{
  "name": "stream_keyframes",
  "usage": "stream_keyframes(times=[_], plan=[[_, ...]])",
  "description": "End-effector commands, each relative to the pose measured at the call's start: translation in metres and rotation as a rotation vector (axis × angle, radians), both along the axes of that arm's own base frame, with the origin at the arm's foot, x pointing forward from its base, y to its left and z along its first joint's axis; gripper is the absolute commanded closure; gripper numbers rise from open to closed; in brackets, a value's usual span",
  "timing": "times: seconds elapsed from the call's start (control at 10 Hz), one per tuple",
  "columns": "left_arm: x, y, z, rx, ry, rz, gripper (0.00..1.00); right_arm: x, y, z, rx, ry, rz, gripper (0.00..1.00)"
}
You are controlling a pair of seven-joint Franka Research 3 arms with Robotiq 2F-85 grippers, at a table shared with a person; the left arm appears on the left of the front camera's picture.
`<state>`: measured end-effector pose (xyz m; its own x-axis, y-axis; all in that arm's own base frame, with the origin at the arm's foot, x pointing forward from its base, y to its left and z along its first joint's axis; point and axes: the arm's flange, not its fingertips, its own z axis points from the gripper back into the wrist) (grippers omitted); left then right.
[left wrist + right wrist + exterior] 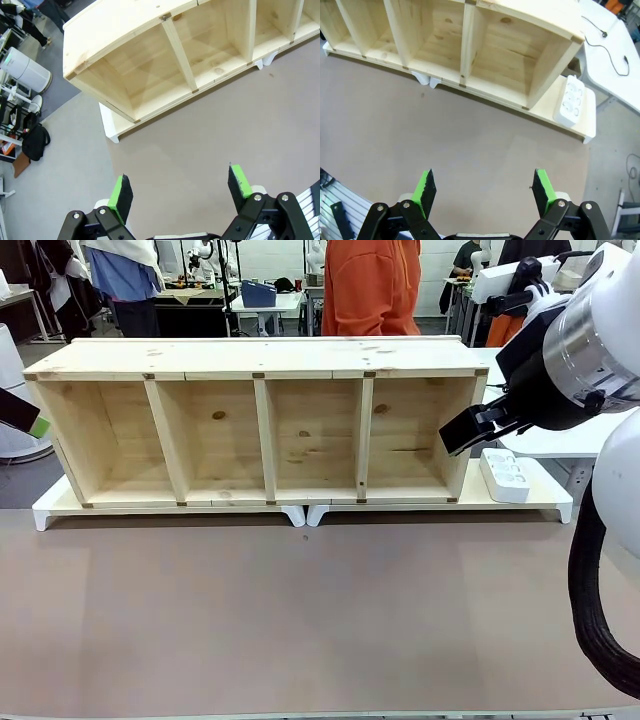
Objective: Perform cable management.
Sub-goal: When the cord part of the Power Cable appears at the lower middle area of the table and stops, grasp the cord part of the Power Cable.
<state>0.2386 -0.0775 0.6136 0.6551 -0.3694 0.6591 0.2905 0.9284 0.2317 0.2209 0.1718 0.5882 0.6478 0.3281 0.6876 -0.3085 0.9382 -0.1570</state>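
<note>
A thin black cable (609,44) lies loosely on a white table beyond the shelf's right end, with a small plug at its end; neither gripper is near it. My right gripper (484,191) hovers open above the brown tabletop with nothing between its green pads. In the front view it (466,430) hangs by the shelf's right end, above the white power strip (505,475). My left gripper (180,190) is also open and empty, over the table near the shelf's left end. Just its tip (28,420) shows at the front view's left edge.
A long wooden shelf (260,360) with several open compartments lies on white risers (300,510) across the table's far side. The power strip (569,100) rests on the riser right of the shelf. A person in orange (370,285) stands behind. Bare brown tabletop (300,610) spreads in front.
</note>
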Motion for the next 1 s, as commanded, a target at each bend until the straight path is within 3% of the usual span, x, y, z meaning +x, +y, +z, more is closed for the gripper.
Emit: stream_keyframes(times=[0.0, 0.9], plan=[[0.0017, -0.0009, -0.0003, -0.002, -0.002, 0.003, 0.00, 0.0002, 0.0001, -0.0002, -0.007, -0.001, 0.004, 0.00], [0.0017, -0.0009, -0.0003, -0.002, -0.002, 0.003, 0.00, 0.0002, 0.0001, -0.0002, -0.007, -0.001, 0.004, 0.00]])
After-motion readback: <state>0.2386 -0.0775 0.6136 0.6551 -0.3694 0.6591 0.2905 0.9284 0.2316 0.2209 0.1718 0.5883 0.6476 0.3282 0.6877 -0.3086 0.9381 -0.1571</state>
